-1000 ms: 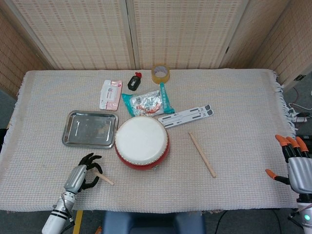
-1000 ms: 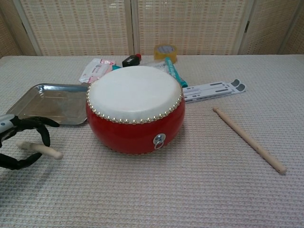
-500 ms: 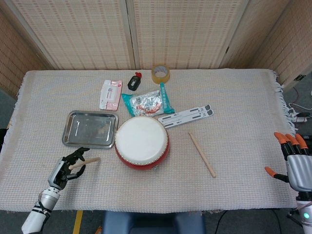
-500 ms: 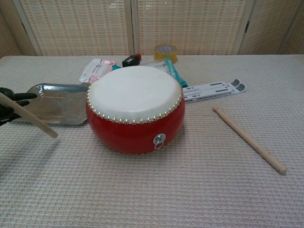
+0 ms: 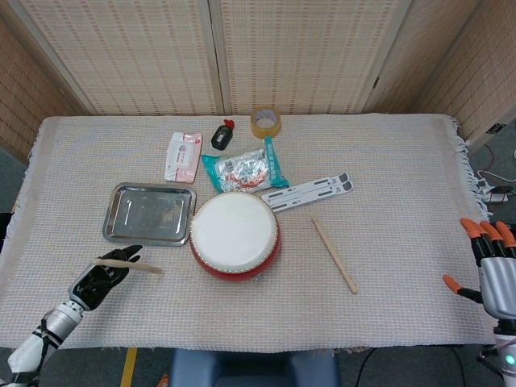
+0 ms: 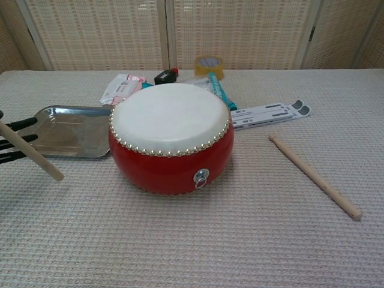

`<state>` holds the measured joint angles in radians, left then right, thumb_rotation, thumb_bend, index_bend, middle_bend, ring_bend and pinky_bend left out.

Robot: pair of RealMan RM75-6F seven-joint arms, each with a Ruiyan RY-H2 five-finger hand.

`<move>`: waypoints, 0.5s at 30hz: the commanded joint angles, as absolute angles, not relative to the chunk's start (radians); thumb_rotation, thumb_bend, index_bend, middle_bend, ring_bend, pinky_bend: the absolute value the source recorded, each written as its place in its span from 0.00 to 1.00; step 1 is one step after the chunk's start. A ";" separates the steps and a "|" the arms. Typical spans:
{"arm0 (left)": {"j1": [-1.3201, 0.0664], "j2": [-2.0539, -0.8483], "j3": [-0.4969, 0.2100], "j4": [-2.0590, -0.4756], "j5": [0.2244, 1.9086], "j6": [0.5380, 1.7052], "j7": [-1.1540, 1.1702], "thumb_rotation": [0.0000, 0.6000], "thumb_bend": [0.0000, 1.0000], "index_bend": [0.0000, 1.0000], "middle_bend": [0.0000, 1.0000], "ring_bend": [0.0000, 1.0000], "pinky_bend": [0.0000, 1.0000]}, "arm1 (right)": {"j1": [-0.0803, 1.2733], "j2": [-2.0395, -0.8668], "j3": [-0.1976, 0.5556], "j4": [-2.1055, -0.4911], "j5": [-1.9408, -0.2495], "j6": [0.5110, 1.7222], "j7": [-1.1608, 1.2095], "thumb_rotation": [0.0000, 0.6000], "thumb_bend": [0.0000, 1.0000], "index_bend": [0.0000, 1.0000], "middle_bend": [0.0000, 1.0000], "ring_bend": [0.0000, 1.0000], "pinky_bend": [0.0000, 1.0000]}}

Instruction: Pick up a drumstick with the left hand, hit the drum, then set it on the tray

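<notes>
Woven cloth table (image 5: 387,201), reed screens behind. From left: left hand (image 5: 98,278) gripping drumstick (image 5: 127,264) off the cloth, near tray (image 5: 149,213); red drum (image 5: 235,235); second stick (image 5: 334,255) lying flat; right hand (image 5: 493,270) with fingers spread, holding nothing.

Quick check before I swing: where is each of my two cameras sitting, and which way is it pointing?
Head view: high above the near table edge, looking steeply down; shows the left hand holding a drumstick and the right hand at the right edge.
Chest view: low at the near edge, looking across at the drum; only left fingers show.
Shared: drum, tray, both drumsticks.
</notes>
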<state>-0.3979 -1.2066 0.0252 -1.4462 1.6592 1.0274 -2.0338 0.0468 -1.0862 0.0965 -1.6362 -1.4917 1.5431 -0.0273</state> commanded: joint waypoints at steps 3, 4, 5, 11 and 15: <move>-0.430 -1.231 0.049 -1.398 1.641 1.001 -2.042 1.00 0.41 0.56 0.25 0.11 0.03 | 0.045 -1.087 0.095 -1.636 -1.489 1.544 -0.033 1.00 0.06 0.09 0.12 0.00 0.03; -0.431 -1.236 0.048 -1.395 1.630 0.997 -2.028 1.00 0.41 0.56 0.25 0.12 0.04 | 0.044 -1.087 0.095 -1.636 -1.489 1.544 -0.033 1.00 0.06 0.09 0.12 0.00 0.03; -0.432 -1.241 0.047 -1.394 1.618 0.993 -2.012 1.00 0.41 0.56 0.26 0.13 0.04 | 0.044 -1.088 0.095 -1.636 -1.489 1.545 -0.033 1.00 0.06 0.09 0.12 0.00 0.03; -0.428 -1.281 0.017 -1.411 1.521 0.976 -1.863 1.00 0.41 0.55 0.30 0.19 0.12 | 0.044 -1.090 0.095 -1.634 -1.486 1.541 -0.032 1.00 0.06 0.09 0.12 0.00 0.03; -0.431 -1.299 -0.003 -1.430 1.474 0.960 -1.796 1.00 0.41 0.55 0.33 0.22 0.15 | 0.045 -1.088 0.096 -1.636 -1.487 1.542 -0.032 1.00 0.06 0.09 0.12 0.00 0.03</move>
